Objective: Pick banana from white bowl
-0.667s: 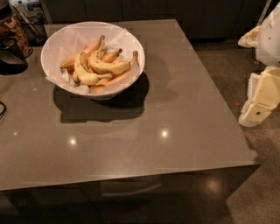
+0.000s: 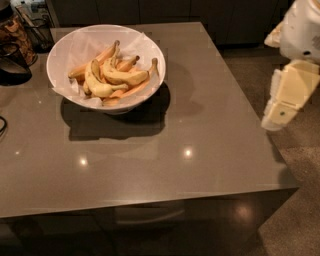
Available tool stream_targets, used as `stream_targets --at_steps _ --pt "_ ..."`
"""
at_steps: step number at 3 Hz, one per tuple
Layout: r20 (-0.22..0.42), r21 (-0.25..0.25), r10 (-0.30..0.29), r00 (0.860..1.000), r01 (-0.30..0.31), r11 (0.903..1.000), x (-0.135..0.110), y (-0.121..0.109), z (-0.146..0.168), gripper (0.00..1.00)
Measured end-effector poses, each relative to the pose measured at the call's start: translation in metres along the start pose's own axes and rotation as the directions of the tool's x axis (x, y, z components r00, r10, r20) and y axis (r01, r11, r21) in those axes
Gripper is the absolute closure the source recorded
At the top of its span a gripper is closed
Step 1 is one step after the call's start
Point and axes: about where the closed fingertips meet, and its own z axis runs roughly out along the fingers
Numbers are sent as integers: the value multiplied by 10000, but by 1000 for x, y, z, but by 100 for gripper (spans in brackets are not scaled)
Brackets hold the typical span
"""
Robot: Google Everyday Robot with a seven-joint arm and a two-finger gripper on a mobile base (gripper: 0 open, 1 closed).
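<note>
Pincer (image 2: 276,119) higher beside table (image 2: 210,130); banana (image 2: 101,88) in bowl (image 2: 59,46)

Dim overhead light puts small glare spots on the table (image 2: 215,100), a dark shadow before the white bowl (image 2: 59,52), and brightens the gripper (image 2: 278,117) off the table's right edge.

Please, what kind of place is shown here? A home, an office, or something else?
Probably a kitchen or office break area: a grey countertop carries a white bowl of bananas, dark cabinets stand behind it, and a jar sits at the far left. The gripper hangs off the counter's right side.
</note>
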Motion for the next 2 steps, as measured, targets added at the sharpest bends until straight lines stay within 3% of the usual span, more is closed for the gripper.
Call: stream_targets --at_steps 1,2 --pt "-227 -224 -2 9997 -3 9997 -24 -19 -1 0" --pt "-358 -376 -494 9981 480 9981 -52 -33 8 0"
